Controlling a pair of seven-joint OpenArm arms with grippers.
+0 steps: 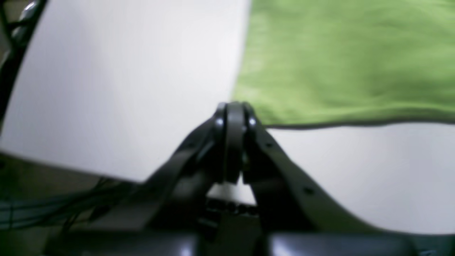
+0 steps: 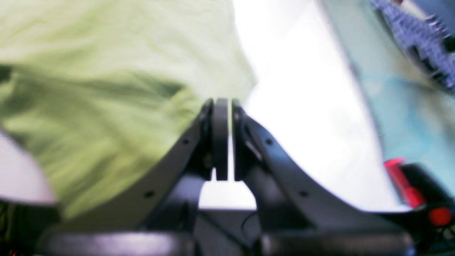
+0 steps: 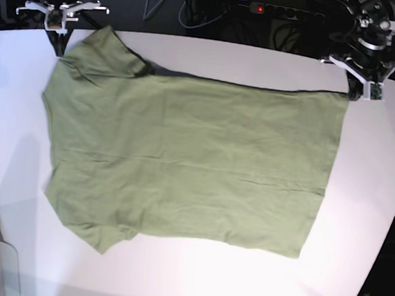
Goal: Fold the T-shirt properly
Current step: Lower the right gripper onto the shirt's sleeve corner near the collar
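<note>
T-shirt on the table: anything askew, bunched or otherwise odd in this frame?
Mostly fine. The T-shirt lies spread flat on the white table, lightly wrinkled. Only the far sleeve looks slightly bunched, with a small fold at its edge. Nothing appears damaged or spilled.

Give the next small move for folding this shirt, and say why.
Probably lift both far corners and carry them toward the near edge. The left gripper is shut at the hem corner and the right gripper is shut by the shoulder, though a grip on cloth is not clear, while the T-shirt lies spread flat, unfolded, on the table.
</note>
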